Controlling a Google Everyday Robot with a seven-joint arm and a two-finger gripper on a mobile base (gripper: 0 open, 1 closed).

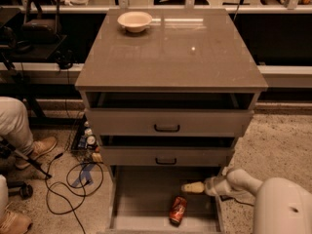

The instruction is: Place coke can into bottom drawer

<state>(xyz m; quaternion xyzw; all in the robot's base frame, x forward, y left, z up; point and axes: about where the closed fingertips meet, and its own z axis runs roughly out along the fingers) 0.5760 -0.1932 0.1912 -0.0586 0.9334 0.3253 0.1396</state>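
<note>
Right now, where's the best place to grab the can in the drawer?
Across its round middle, from above. The can seems to lie on its side on the floor of the drawer, long axis roughly front to back, so closing on it from left and right suits. The gripper hovers just behind it, slightly right, not touching.

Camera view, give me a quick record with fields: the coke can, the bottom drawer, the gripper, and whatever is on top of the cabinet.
coke can: on the bottom drawer's floor, near its front, apparently lying on its side
bottom drawer: pulled open, nothing else seen in it
gripper: reaching in from the right, low over the drawer, just behind the can and seemingly apart from it
bowl: cream, on the cabinet top, toward its far left
</note>
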